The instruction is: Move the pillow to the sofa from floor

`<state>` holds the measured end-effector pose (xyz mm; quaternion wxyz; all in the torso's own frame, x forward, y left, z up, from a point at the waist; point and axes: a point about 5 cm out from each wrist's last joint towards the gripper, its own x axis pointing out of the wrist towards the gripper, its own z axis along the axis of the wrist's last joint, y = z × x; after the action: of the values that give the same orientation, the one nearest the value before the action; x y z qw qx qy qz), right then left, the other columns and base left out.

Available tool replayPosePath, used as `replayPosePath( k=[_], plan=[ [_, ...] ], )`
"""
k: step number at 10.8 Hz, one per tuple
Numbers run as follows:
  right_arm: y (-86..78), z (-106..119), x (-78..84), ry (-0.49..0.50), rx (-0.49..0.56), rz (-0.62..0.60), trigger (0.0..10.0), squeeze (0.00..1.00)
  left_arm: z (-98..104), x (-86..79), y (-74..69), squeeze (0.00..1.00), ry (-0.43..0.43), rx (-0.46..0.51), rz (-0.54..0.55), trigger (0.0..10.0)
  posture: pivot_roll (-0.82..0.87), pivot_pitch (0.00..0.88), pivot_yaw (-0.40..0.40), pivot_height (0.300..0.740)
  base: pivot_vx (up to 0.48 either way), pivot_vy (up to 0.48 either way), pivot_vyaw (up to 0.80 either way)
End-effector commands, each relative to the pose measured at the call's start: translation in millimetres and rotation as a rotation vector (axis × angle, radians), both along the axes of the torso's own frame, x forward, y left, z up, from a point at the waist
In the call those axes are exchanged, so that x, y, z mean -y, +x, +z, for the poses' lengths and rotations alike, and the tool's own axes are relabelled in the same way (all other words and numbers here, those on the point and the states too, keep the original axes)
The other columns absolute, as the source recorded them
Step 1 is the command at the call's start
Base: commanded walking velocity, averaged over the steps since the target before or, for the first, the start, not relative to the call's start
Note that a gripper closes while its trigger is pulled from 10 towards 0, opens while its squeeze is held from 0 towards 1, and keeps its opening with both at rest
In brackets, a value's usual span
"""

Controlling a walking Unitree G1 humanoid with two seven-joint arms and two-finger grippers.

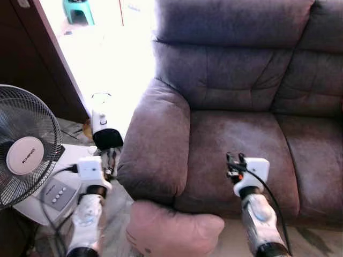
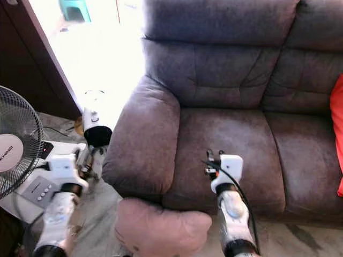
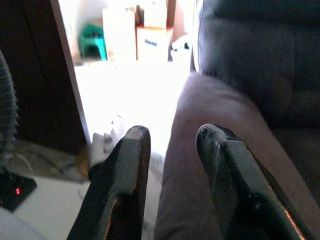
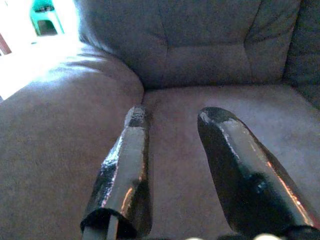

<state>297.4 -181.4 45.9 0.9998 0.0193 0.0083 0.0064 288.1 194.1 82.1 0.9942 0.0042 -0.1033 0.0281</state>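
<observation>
Two grippers are up in front of the robot, and low between its arms, at about 6 o'clock in the head views, sits the pillow, a pinkish cushion hard against the foot of the sofa. It is nearer the robot than either set of fingers, and whether it rests on the floor or is propped by the forearms I cannot tell; no finger touches it.

The left gripper hangs at roughly 10 to 11 o'clock from the pillow, just outside the armrest, its fingers standing moderately apart with nothing between them. The right gripper is at about 1 o'clock from the pillow, out over the seat cushion, its fingers likewise parted and empty.

By my reckoning the pillow is not yet on the sofa: the lift onto the seat is the step in hand. The next move calls for both arms to close on the pillow's sides and raise it over the seat's front edge, keeping the left arm clear of the armrest.

Further off at 9 o'clock stands a fan, beyond it a white canister, and at 11 o'clock a bright doorway with a green stool.
</observation>
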Motion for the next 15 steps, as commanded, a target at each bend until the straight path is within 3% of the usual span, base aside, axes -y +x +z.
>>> replayPosePath(
  k=[1,4,7,15],
  plan=[
    [-2.4,7.4,-0.7,0.0,0.046,0.01,10.0,0.0,6.5,0.1,-4.9,0.0,-0.017,0.022,0.009,10.0,0.08,0.065,-0.04,0.74,0.0,0.0,0.0],
    [-12.5,16.0,0.9,-0.014,0.083,0.016,10.0,0.0,18.8,11.9,-11.0,0.0,-0.02,0.048,-0.022,10.0,0.08,0.053,-0.043,0.74,0.0,0.0,0.0],
    [-22.6,27.4,-6.0,-0.021,0.114,0.036,10.0,0.0,16.1,10.3,-29.8,0.0,-0.001,0.013,-0.025,10.0,0.09,0.069,-0.049,0.74,0.0,0.0,0.0],
    [-16.2,29.9,-14.4,-0.032,0.06,0.043,10.0,0.0,18.5,3.6,-24.3,0.0,-0.02,-0.025,0.006,10.0,0.09,0.122,-0.055,0.74,0.0,0.0,0.0]
  ],
)
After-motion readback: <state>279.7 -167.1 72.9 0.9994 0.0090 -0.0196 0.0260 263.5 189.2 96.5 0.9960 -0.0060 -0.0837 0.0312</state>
